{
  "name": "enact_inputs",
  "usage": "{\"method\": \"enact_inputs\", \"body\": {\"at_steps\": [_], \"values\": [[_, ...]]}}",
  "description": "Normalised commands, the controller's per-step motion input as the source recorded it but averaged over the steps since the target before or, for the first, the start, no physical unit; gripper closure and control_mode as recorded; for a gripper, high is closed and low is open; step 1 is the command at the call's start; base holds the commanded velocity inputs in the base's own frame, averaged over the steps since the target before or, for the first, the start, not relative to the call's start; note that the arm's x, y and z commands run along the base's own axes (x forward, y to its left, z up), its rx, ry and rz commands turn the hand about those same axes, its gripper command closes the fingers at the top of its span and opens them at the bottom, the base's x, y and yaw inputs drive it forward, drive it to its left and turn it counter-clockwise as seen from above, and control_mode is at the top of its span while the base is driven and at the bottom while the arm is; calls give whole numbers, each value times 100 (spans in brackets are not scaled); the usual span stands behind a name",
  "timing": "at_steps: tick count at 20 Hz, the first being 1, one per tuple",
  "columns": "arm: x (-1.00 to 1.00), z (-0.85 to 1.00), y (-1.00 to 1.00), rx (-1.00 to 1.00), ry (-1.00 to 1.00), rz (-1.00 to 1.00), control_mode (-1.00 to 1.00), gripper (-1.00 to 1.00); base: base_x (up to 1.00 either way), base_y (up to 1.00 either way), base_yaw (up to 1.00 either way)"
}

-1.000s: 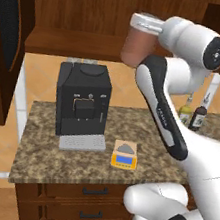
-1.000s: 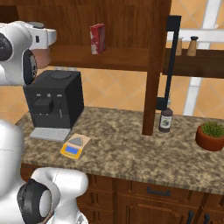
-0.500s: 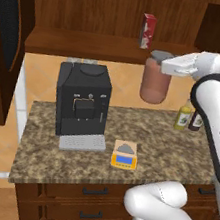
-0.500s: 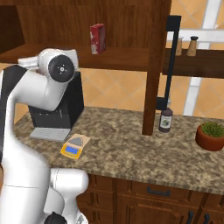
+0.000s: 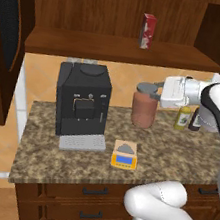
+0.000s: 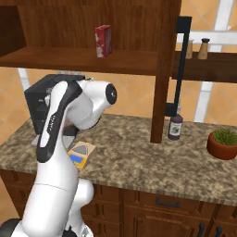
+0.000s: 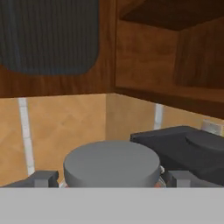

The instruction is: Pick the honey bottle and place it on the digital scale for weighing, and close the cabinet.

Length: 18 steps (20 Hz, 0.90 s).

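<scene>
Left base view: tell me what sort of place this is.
A kitchen, rendered in simulation: a black coffee machine and a yellow digital scale sit on a speckled stone counter, with dark wooden wall cabinets above and drawers below.

coffee machine, carton (shelved), plant

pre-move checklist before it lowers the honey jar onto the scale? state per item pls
1. Two-finger gripper shut on the stout reddish-brown honey jar with grey lid: ok.
2. Jar upright: ok.
3. Jar above the small flat yellow digital scale: not ok, it is held behind it, further back over the counter.
4. Scale's grey plate bare: ok.
5. Large black coffee machine clear of the jar: ok, apart to the left.
6. Dark-brown wall cabinet door closed: not ok, open.
</scene>
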Motion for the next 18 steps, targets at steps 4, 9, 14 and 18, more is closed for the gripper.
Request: {"method": "enact_inputs", "body": {"at_steps": [4,9,14,18], "values": [[4,-61,-18,0,0,29,-100,100,0,0,0],[21,-65,-8,1,0,19,-100,100,0,0,0],[31,-48,-1,4,0,6,-100,100,0,0,0],[6,-16,-19,7,0,2,-100,100,0,0,0]]}}
